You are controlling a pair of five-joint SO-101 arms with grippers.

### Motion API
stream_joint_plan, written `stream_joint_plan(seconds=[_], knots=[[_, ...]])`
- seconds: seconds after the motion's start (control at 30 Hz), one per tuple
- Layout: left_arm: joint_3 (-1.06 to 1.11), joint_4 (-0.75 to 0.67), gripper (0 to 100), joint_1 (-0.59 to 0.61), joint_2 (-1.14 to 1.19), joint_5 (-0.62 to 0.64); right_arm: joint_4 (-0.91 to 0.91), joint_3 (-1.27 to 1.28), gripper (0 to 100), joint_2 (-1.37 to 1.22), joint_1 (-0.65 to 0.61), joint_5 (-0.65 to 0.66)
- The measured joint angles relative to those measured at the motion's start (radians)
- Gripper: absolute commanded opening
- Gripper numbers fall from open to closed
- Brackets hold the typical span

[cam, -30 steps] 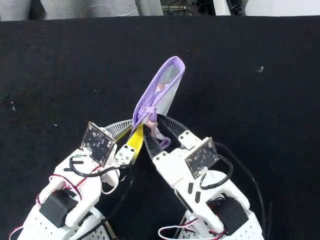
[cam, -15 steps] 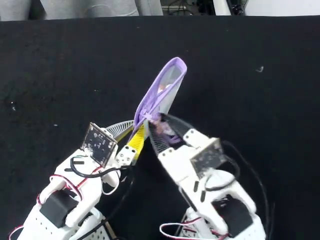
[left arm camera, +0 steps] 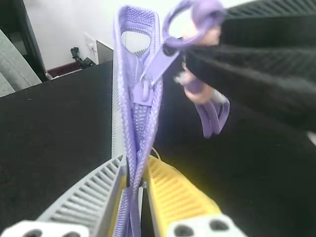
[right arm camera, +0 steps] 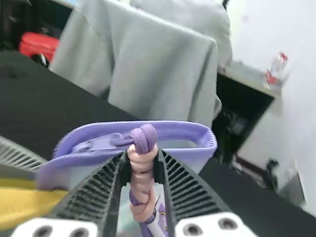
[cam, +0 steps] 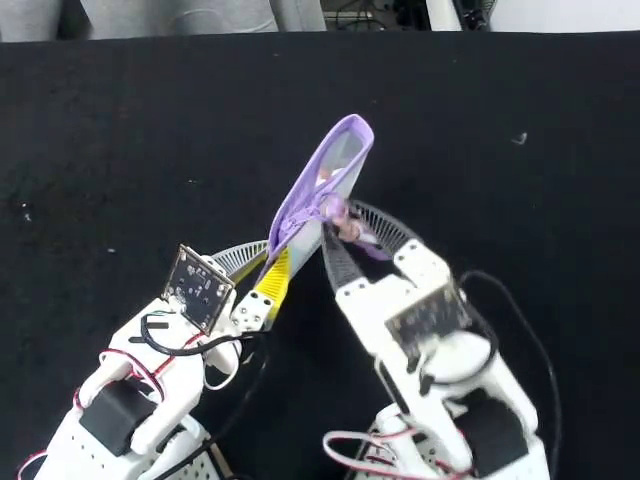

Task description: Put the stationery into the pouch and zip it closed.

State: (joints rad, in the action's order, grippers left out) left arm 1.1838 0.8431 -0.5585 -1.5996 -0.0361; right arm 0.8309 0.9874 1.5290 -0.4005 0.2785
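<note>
Desk [cam: 120,130], high view: black matte surface running to a back edge, with grey cloth and dark clutter beyond it. Two white arms rise from the near edge, the left at lower left and the right at lower right, both angled inward so that they meet near the middle. Left hand [cam: 274,252], one grey ribbed finger and one yellow, is closed on the near end of the purple fabric zip pouch [cam: 325,180]. Right hand [cam: 342,224], with black ribbed fingers, is pinched on the pink-and-purple corded zip pull [cam: 337,212] partway along the top seam. The pouch stands on edge, its far end pointing towards the back of the desk; a pale shape shows through its clear side, and what it is cannot be told.

Left wrist view: left hand [left arm camera: 136,170] clamps the pouch [left arm camera: 136,113] between its fingers. The zip above them is drawn together up to the purple slider [left arm camera: 143,91], and a long opening remains from there to the far end. The zip pull [left arm camera: 202,94] is gripped by the black fingers [left arm camera: 256,64] of the right hand.

Right wrist view: right hand [right arm camera: 141,163] is nearly shut, with the zip pull [right arm camera: 142,148] squeezed between its fingers. The pouch [right arm camera: 182,143] lies crosswise just behind. Grey draped cloth [right arm camera: 148,69], a red object [right arm camera: 37,44] and a white wall [right arm camera: 276,29] form the background.
</note>
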Motion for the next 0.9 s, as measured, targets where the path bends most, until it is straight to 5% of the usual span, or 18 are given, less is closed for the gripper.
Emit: stream_joint_plan(seconds=[0.37, 0.9], knots=[[0.000, -0.006, 3, -0.002, 0.000, -0.003, -0.012, -0.203, 1.1, -0.272, 0.167, 0.052], [0.005, -0.009, 3, -0.002, 0.000, -0.005, -0.305, -0.278, 1.1, -0.646, 0.385, 0.107]])
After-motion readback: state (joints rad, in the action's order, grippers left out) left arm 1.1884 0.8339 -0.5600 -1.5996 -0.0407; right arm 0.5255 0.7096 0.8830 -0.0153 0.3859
